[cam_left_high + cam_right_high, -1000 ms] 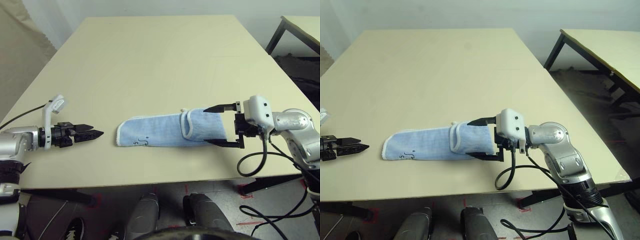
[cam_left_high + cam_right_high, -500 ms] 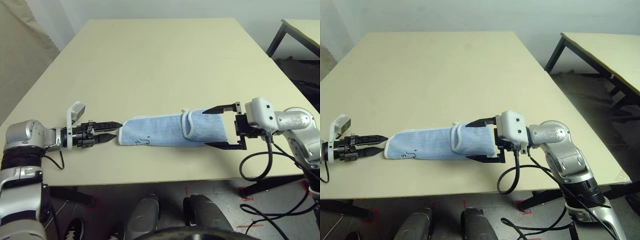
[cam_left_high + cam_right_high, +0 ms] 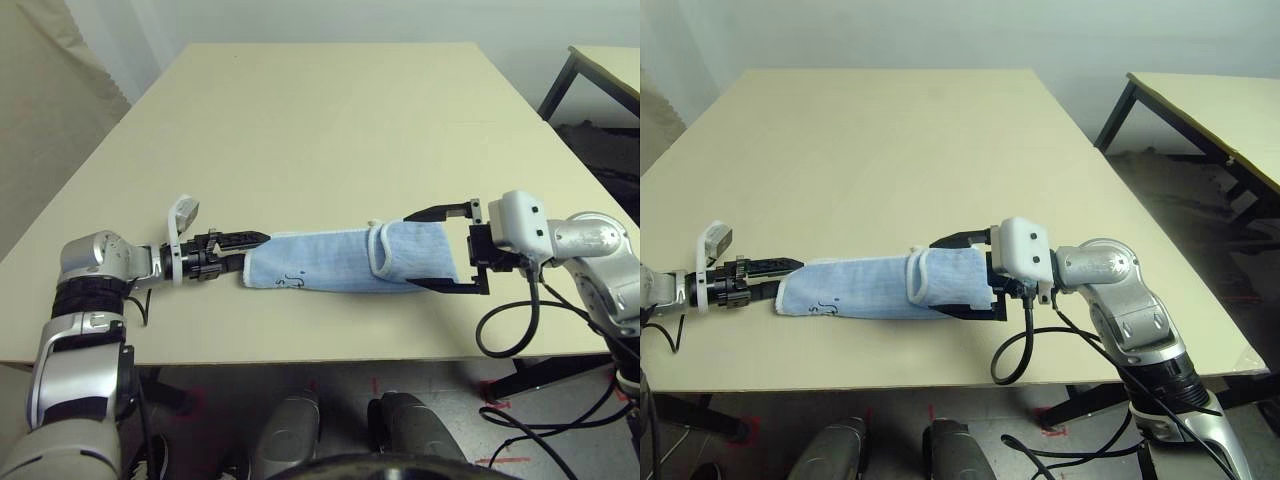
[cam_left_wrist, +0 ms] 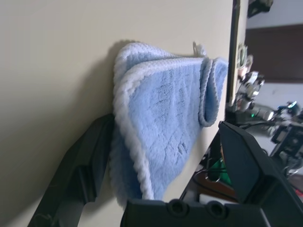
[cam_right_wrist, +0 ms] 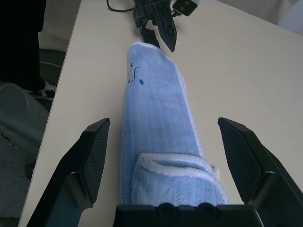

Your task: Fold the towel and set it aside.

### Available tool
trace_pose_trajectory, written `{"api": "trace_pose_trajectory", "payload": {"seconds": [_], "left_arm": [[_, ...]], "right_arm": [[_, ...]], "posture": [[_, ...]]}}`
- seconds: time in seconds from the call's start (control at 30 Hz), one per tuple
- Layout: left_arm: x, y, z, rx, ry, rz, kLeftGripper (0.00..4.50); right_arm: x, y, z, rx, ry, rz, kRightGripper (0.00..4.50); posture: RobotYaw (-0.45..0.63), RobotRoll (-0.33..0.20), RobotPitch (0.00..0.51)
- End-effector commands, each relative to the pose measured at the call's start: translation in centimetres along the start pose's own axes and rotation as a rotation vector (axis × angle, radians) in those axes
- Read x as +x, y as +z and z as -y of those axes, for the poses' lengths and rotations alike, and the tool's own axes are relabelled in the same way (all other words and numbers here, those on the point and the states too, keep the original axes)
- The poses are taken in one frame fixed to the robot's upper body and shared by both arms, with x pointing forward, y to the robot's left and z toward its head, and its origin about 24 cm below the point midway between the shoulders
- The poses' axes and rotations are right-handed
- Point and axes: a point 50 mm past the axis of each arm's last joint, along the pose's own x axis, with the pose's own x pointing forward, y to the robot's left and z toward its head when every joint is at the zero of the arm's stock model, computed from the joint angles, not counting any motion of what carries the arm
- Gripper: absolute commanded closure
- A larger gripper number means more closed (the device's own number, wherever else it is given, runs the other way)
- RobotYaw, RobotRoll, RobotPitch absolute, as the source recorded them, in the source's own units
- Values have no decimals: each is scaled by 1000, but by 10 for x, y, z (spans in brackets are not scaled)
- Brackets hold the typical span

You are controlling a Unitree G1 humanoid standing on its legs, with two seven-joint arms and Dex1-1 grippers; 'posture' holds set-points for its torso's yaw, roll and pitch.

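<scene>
A pale beige surface (image 3: 330, 120) is filling most of the room ahead, with a second dark-legged table (image 3: 1200, 100) standing off to the right. The towel (image 3: 340, 263) is lying near the front edge as a long, narrow light-blue strip running left to right, already doubled lengthwise, with its right end turned back over itself into a short flap edged in white.

The right pincer (image 3: 440, 248) is sitting at that flapped end with its two black fingers spread wide, one on the far side of the cloth and one on the near side, straddling it without squeezing. The left pincer (image 3: 242, 252) is lying low at the strip's left end, also spread; in the left wrist view one finger (image 4: 83, 165) is sitting right against the stitched corner, and the cloth is lying between the fingers, not yet pinched.

The towel is looking light, soft and limp, so it is likely to sag and drag when lifted from one point. The firmest holds are probably the white stitched edges: the left corner between the left fingers, and the layered flap at the right, taking all layers together so the fold is not slipping apart.
</scene>
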Motion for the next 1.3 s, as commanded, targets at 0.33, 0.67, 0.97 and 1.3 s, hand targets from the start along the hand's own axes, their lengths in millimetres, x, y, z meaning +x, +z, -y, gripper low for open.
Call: {"api": "trace_pose_trajectory", "payload": {"seconds": [0.33, 0.67, 0.97, 1.3], "left_arm": [[10, -7, -14, 57, 112, -134, 3408], [-35, 4, -20, 63, 130, -45, 4462], [-96, 10, -14, 84, 180, 12, 4462], [-72, 16, 46, 130, -75, -61, 4462]], "right_arm": [[4, 2, -3, -4, -19, -5, 0], [2, 1, -4, 7, -30, -13, 0], [-2, -7, -12, 82, 3, -33, 0], [0, -9, -17, 142, 23, -16, 0]], "posture": [[25, 0, 82], [32, 0, 87], [49, 0, 93], [48, 0, 95]]}}
